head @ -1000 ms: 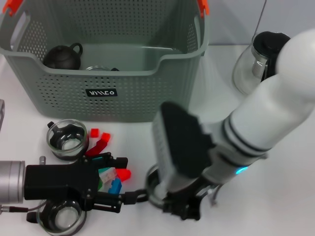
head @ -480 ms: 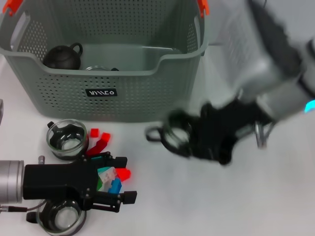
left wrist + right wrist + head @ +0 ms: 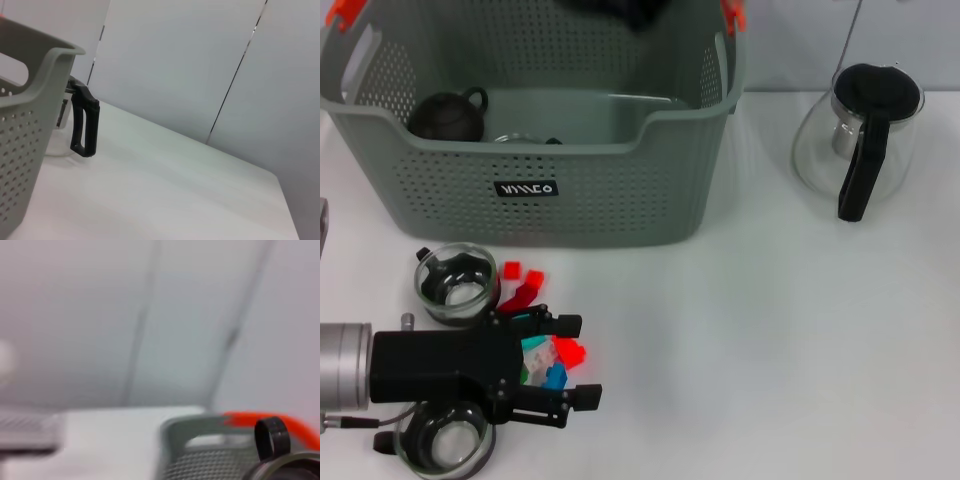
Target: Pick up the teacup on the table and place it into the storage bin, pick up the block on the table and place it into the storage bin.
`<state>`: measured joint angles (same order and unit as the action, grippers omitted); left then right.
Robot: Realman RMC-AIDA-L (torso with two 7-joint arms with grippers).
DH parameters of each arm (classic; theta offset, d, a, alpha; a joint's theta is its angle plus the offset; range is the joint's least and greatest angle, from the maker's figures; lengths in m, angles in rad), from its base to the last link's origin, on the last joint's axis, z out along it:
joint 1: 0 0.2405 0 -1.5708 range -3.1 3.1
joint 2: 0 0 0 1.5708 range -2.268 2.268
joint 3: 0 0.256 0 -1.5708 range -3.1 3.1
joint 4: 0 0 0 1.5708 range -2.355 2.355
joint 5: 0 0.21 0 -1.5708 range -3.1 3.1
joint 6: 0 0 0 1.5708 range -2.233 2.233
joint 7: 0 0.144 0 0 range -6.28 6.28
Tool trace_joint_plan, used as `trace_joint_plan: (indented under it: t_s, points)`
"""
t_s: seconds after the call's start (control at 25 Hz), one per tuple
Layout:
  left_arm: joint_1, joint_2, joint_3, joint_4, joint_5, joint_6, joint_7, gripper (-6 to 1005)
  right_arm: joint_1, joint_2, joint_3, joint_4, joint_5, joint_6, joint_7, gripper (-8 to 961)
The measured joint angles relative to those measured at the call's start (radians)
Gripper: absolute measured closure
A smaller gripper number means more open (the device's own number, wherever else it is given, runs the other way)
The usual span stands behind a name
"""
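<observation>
The grey-green storage bin point(image 3: 550, 190) stands at the back left, with a dark teapot point(image 3: 448, 115) inside. My right gripper point(image 3: 620, 10) is a dark blur at the head view's top edge, over the bin. In the right wrist view a glass teacup with a black ring handle point(image 3: 272, 440) hangs close by, in front of the bin's rim point(image 3: 190, 427) and orange clip. My left gripper point(image 3: 568, 361) hovers above the table at the front left. It is open, with its fingers on either side of a small pile of coloured blocks point(image 3: 560, 362). Two more glass teacups point(image 3: 455, 285) point(image 3: 440, 442) sit beside it.
A glass pot with a black lid and handle point(image 3: 860, 130) stands at the back right; it also shows in the left wrist view point(image 3: 84, 125) past the bin's corner point(image 3: 30, 125). Loose red blocks point(image 3: 520, 275) lie in front of the bin.
My right arm has lifted the teacup off the table's front middle and swung it up and back over the bin, almost out of the head view. The left gripper has barely moved.
</observation>
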<state>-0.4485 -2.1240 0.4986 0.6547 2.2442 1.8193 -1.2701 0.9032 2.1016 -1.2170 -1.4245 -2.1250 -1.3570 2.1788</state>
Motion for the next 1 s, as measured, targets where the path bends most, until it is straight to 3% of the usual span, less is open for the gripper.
trace_joint_plan:
  t_s: [0.6,1.0]
  points:
    - [-0.017,-0.001,0.000,0.000,-0.002,-0.005,-0.004,51,0.281,-0.005,-0.112,0.802,-0.124,0.626,-0.043,864]
    - [-0.023,-0.001,0.000,-0.003,-0.002,-0.007,-0.002,51,0.296,0.002,-0.155,0.910,-0.147,0.716,-0.047,844]
